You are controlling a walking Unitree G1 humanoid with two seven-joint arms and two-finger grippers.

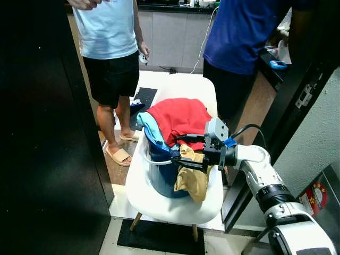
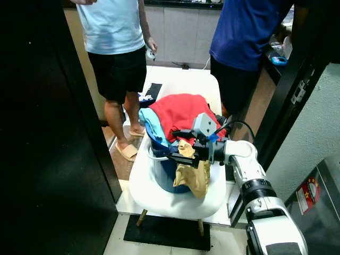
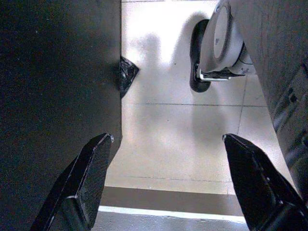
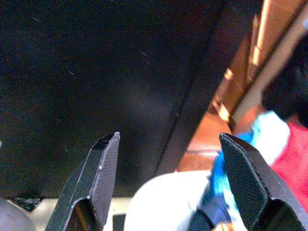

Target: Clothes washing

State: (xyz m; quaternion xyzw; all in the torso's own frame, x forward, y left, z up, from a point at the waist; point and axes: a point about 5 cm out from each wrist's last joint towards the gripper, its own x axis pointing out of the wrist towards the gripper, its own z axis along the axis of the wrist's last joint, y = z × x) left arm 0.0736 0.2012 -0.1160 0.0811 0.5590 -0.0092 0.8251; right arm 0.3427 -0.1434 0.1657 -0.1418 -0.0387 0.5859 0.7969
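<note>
Reaching for laundry: right gripper (image 1: 187, 152), fingers spread and empty, hovers over the tan crumpled cloth (image 1: 192, 178) hanging off the blue plastic bucket (image 1: 162, 175). Next it probably moves over the light blue cloth.

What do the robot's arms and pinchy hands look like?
The right arm is made of smooth silver-white rounded parts with black rings at the joints. A thin black cable loops over its wrist, next to a small blue clip. A grey boxy block sits above the right gripper, which has two long black fingers. The left gripper has two long, black, wedge-shaped fingers too.
</note>
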